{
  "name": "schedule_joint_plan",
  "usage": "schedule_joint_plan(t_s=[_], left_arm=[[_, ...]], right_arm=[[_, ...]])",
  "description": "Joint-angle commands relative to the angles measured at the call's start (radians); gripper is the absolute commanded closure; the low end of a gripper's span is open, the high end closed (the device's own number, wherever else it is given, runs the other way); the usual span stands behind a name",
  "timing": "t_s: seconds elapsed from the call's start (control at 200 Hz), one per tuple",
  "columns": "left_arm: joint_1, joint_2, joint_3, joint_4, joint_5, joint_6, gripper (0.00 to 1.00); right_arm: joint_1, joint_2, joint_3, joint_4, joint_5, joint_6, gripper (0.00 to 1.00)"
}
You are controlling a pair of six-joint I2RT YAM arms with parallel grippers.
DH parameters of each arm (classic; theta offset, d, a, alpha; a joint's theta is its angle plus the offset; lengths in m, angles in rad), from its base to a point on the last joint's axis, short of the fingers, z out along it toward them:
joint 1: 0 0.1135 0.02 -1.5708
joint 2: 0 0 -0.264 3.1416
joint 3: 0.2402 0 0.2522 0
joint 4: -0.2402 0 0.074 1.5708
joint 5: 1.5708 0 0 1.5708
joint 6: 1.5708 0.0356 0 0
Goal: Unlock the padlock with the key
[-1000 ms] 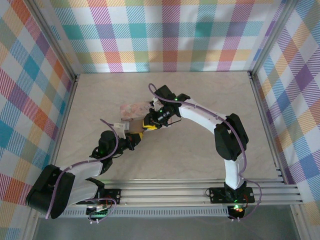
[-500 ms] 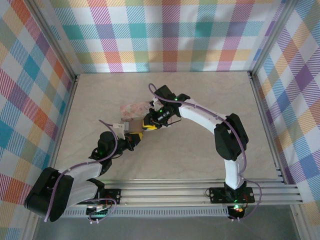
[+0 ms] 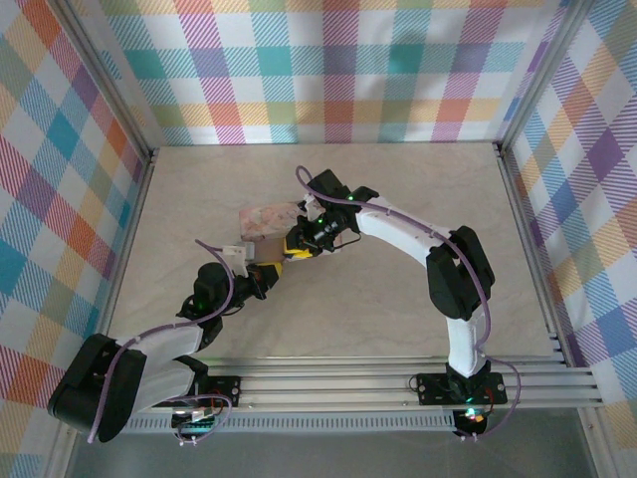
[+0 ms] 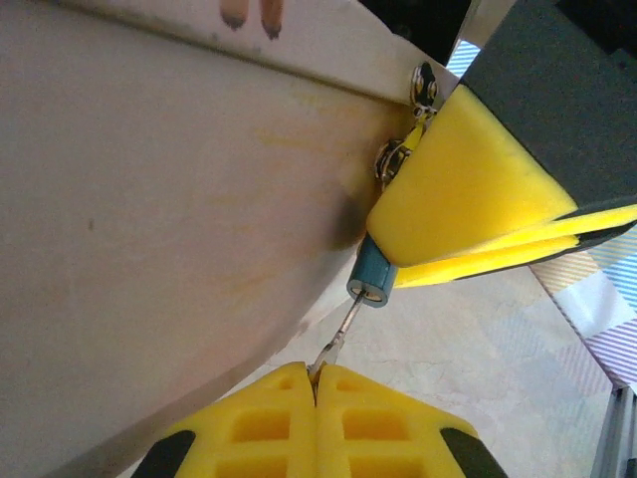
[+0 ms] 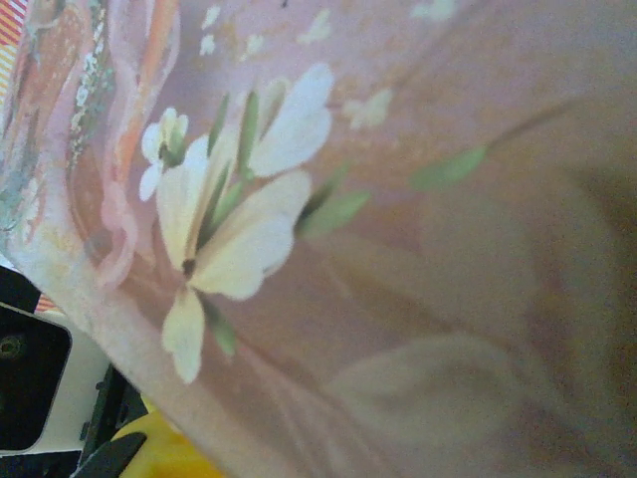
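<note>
The padlock (image 4: pixel 370 282) shows as a small blue round end with a keyhole, poking out from between my right gripper's yellow pads (image 4: pixel 468 189), which are shut on it. It hangs at the metal hasp (image 4: pixel 396 159) of the pink tin box (image 3: pixel 267 217). The thin metal key (image 4: pixel 338 339) runs from the keyhole down into my left gripper (image 4: pixel 316 373), whose yellow fingers are shut on its head. From above, the left gripper (image 3: pixel 261 277) and right gripper (image 3: pixel 291 249) meet at the box's near side. The lock body is hidden by the pads.
The tin box's pale side wall (image 4: pixel 149 199) stands close on the left of the key. Its flowered lid (image 5: pixel 378 249) lies right under the right wrist camera. Checked walls and metal rails (image 3: pixel 528 249) bound the beige table (image 3: pixel 398 189).
</note>
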Motion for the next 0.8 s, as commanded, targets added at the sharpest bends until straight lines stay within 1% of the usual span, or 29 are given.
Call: schedule_joint_plan(t_s=[0.0,0.225,0.465,0.795], left_arm=[[0.008,-0.024,-0.014,0.091,-0.023,-0.002,1.00],[0.007,-0.020,-0.013,0.090,-0.020,-0.002,1.00],[-0.005,0.047,0.015,0.119,-0.006,-0.004,1.00],[-0.011,0.093,0.045,0.129,0.011,-0.018,1.00]], right_arm=[[0.007,-0.004,0.010,0.018,-0.063,0.014,1.00],[0.009,0.000,0.016,0.025,-0.072,0.021,1.00],[0.014,0.005,0.020,0.023,-0.079,0.023,1.00],[0.018,0.017,0.017,0.027,-0.084,0.028,1.00]])
